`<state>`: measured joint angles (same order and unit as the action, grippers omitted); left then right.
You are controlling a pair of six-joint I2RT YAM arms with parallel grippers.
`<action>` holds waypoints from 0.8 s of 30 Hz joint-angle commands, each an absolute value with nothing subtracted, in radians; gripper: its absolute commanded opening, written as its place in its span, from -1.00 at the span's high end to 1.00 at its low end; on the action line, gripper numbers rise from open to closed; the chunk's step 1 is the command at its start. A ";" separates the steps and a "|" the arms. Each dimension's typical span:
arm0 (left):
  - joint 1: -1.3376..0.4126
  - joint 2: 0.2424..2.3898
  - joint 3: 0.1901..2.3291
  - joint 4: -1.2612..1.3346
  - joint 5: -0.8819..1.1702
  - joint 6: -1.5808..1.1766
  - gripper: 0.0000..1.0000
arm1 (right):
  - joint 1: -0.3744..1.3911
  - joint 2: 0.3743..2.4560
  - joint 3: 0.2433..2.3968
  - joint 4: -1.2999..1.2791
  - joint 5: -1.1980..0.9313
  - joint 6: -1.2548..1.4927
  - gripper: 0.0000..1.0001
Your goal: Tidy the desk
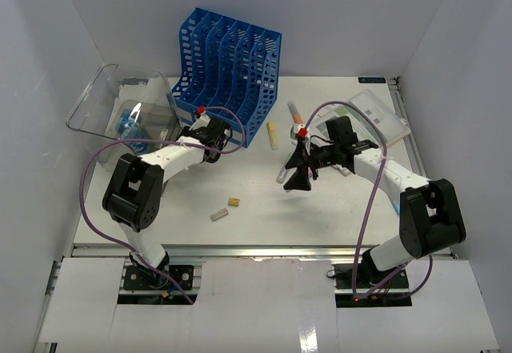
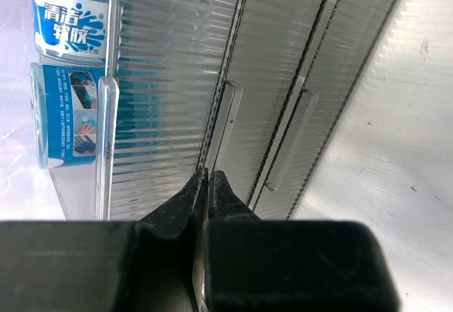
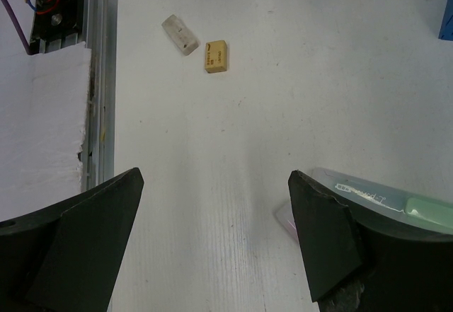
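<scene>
Desk (image 1: 264, 225), mid-frame, appears mostly unsorted: two small blocks (image 1: 234, 202) lower centre and a marker (image 1: 295, 114) lie loose. Left gripper (image 2: 205, 185) closed at clear box (image 1: 104, 101), upper left; grip uncertain. Right gripper (image 3: 216, 179) open.

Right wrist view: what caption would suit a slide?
Open right claw over the desk, a white block and tan block ahead.

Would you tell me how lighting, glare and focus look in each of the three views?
Top external: soft, even light, glare on the clear bin. Left wrist: the ribbed clear plastic warps what lies behind it; the left fingers are dark. Right wrist: the right fingers are soft-edged, the yellow block sharp.
</scene>
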<state>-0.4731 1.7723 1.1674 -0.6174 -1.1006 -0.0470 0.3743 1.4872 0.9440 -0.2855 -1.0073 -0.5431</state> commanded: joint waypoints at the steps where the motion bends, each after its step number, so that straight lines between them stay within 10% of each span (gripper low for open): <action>1: -0.509 1.732 1.179 -0.656 -1.004 -0.128 1.00 | 0.370 1.474 0.946 -0.282 -1.042 -0.557 -0.80; 24: -0.668 1.737 1.294 -0.909 -0.930 -0.419 1.00 | 0.368 1.491 0.959 -0.307 -1.035 -0.574 -0.81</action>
